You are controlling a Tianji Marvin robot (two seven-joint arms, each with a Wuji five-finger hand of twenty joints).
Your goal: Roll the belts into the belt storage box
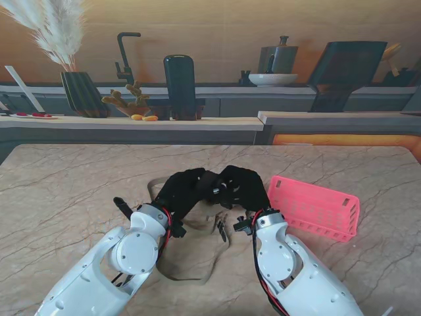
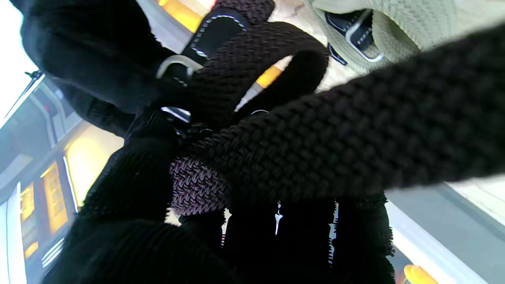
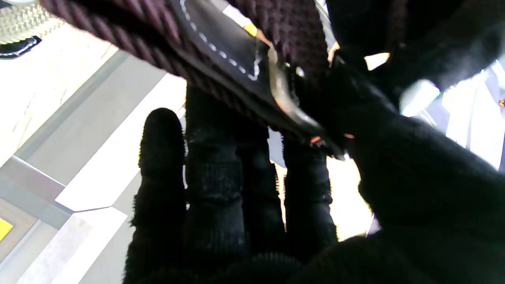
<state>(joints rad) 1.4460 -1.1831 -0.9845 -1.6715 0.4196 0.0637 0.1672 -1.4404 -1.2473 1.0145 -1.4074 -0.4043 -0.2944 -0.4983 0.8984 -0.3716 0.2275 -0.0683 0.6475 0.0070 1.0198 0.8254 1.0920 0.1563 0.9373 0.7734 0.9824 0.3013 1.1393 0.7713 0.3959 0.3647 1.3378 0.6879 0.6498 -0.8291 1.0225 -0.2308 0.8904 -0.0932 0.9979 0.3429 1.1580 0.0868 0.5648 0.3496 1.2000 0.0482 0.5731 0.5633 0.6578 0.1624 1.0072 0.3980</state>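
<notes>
Both black-gloved hands meet over the table's middle, my left hand (image 1: 179,191) and right hand (image 1: 242,187) closed together on a dark braided belt (image 2: 300,134). In the left wrist view the dark belt curls in a loop near its metal buckle (image 2: 175,63). The right wrist view has the belt's leather tab and buckle (image 3: 284,98) pressed between thumb and fingers (image 3: 252,173). A beige braided belt (image 1: 187,266) lies on the table under and nearer to me than the hands. The pink storage box (image 1: 316,207) sits just right of the right hand; what it holds I cannot see.
A marble table (image 1: 66,197) spreads around the hands. Behind its far edge runs a counter with a vase (image 1: 82,92), a dark jar (image 1: 179,85), a bowl (image 1: 272,79) and a stand (image 1: 342,72).
</notes>
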